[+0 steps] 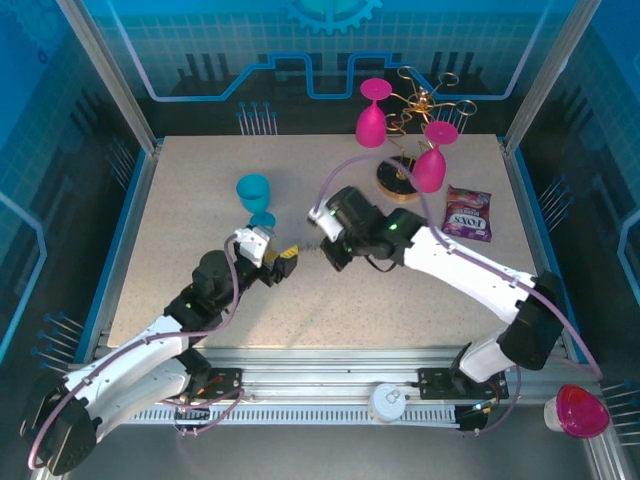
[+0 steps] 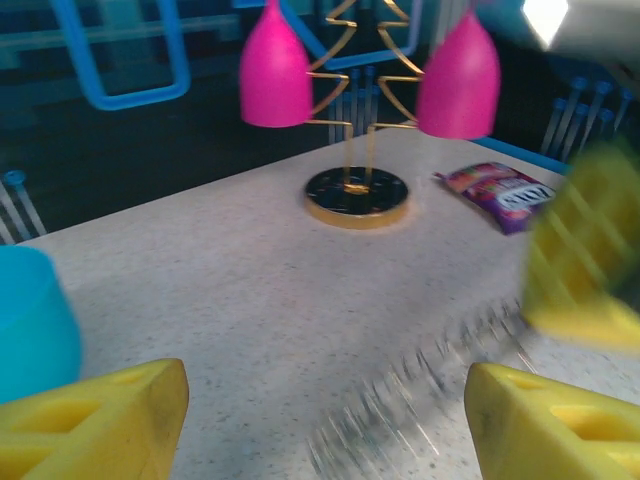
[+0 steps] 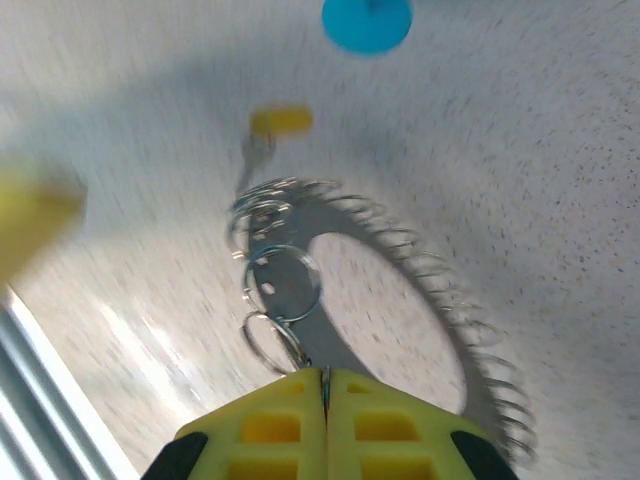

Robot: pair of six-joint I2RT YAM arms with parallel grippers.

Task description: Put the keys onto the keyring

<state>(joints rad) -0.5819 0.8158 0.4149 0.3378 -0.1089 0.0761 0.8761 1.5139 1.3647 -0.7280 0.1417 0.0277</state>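
Desk: speckled pale top [image 1: 200, 180] inside a blue-lit cage with aluminium posts.
Left arm: it reaches from the near-left corner toward the middle, forearm low over the desk.
Left hand [image 1: 283, 263]: I see its yellow fingers [image 2: 90, 425] spread wide apart, just beside the blue goblet [image 1: 254, 190] and facing the keyring [image 3: 335, 215].
Right arm: it comes in from the near-right, elbow bent, wrist turned toward the left hand.
Right hand [image 3: 325, 400]: pads pressed together, pinching the keyring's near edge.
Keyring position: between the two hands, near the desk's middle.
Key [image 3: 280, 121]: at the keyring's far side, but down on the desk, apart from the coils. It is not threaded on.
Hard to make out: motion blur smears the coils in the left wrist view, and the right wrist view is soft. From above, the ring is only a scrap of wire.
Shapes: flat dark band, hollow centre, fringe of fine wire coils, small split rings [image 3: 283, 285] by the pads. The key has a yellow plastic head and a thin metal blade.
Far right: gold wire stand [image 1: 397, 178] on a round dark base, pink goblets [image 1: 372, 115] hanging upside down from it, purple foil pouch [image 1: 468, 213].
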